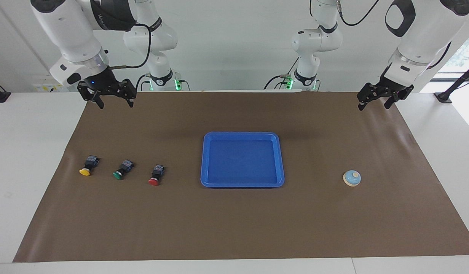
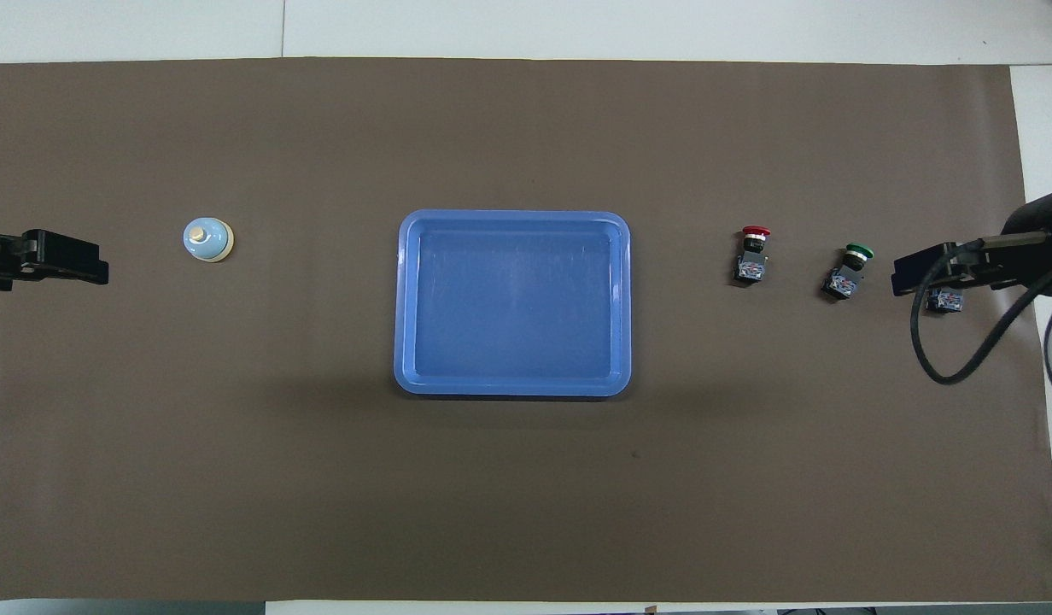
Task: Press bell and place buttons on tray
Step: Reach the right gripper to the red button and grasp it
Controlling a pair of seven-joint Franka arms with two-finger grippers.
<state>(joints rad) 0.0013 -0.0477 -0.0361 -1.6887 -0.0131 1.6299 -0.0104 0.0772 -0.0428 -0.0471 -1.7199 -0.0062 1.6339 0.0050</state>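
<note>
The blue tray [image 1: 242,134] lies empty in the middle of the brown mat, and also shows in the overhead view [image 2: 513,218]. The light-blue bell [image 1: 351,178] [image 2: 207,238] stands toward the left arm's end. The red button [image 1: 156,175] [image 2: 752,254], green button [image 1: 122,169] [image 2: 846,272] and yellow button [image 1: 88,166] lie in a row toward the right arm's end. My right gripper [image 1: 116,105] [image 2: 919,278] hangs open and empty, raised over the mat's edge; from overhead it covers the yellow button's cap, leaving its body [image 2: 947,300] showing. My left gripper [image 1: 374,107] [image 2: 82,260] hangs open and empty, raised.
A brown mat [image 1: 234,228] covers most of the white table. A black cable [image 2: 944,367] loops from the right arm's wrist above the mat.
</note>
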